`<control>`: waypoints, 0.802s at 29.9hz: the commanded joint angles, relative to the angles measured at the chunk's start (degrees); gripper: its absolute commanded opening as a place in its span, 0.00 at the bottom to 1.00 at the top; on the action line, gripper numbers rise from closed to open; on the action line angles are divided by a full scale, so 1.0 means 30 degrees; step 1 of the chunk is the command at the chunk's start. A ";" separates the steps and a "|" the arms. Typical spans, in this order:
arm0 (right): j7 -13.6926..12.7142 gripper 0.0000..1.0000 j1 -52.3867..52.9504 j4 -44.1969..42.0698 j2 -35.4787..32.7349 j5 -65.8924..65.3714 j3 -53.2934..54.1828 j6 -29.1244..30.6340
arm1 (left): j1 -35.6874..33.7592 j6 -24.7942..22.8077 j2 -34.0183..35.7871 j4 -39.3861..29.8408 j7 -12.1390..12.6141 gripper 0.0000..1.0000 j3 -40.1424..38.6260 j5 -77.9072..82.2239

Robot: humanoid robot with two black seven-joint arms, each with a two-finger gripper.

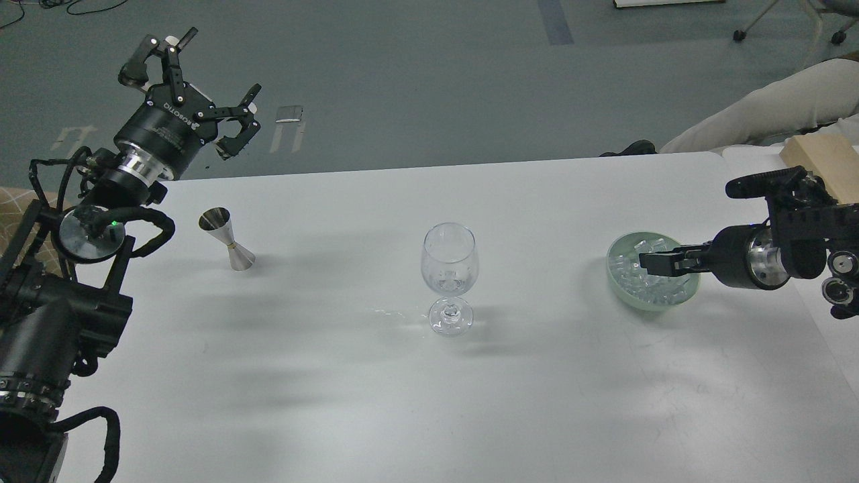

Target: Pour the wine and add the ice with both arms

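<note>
A clear stemmed wine glass point(449, 268) stands upright at the table's middle. A steel jigger point(228, 239) stands at the left. A pale green bowl point(613, 276) at the right holds a heap of clear ice point(636, 276) cubes. My right gripper point(648, 262) reaches in from the right, low over the bowl, with its tips among or just above the ice. Its fingers are dark and close together, so I cannot tell their state. My left gripper point(201, 86) is open and empty, raised beyond the table's far left corner, above and behind the jigger.
A wooden block point(822, 157) lies at the table's far right edge behind my right arm. A beige-clad shape point(758, 114) lies beyond the far right corner. A small wet streak point(384, 312) lies left of the glass's foot.
</note>
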 commanded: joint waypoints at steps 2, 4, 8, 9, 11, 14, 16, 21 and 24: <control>-0.0001 0.63 -0.0094 -0.0406 0.0416 -0.0121 0.0002 0.0001 | 0.0031 0.0000 0.0027 0.0003 -0.0001 0.98 -0.0255 -0.0002; -0.0001 0.60 -0.0095 -0.0583 0.0620 -0.0268 0.0002 0.0001 | 0.0031 0.0000 0.0056 0.0003 -0.0001 0.98 -0.0284 -0.0002; -0.0001 0.60 -0.0182 -0.0876 0.0739 -0.0298 0.0002 0.0001 | 0.0060 0.0000 0.0057 0.0003 -0.0001 0.98 -0.0430 -0.0002; -0.0001 0.60 -0.0212 -0.0877 0.0739 -0.0298 0.0002 0.0001 | 0.0060 0.0000 0.0057 0.0003 -0.0001 0.98 -0.0431 -0.0002; 0.0028 0.60 -0.0241 -0.0906 0.0768 -0.0298 0.0002 0.0001 | 0.0060 0.0000 0.0086 0.0003 -0.0001 0.98 -0.0431 -0.0002; -0.0001 0.60 -0.0387 -0.1022 0.0797 -0.0298 0.0002 0.0001 | 0.0060 0.0000 0.0086 0.0003 -0.0001 0.98 -0.0431 -0.0002; 0.0028 0.60 -0.0446 -0.1256 0.1059 -0.0298 0.0002 0.0001 | 0.0060 0.0000 0.0086 0.0003 -0.0001 0.98 -0.0431 -0.0002; 0.0028 0.56 -0.0446 -0.1550 0.1412 -0.0298 -0.0056 0.0001 | 0.0060 0.0000 0.0086 0.0003 -0.0001 0.98 -0.0431 -0.0002; 0.0057 0.56 -0.0446 -0.1609 0.1559 -0.0298 -0.0056 0.0001 | 0.0090 0.0000 0.0086 0.0003 -0.0001 0.98 -0.0431 -0.0002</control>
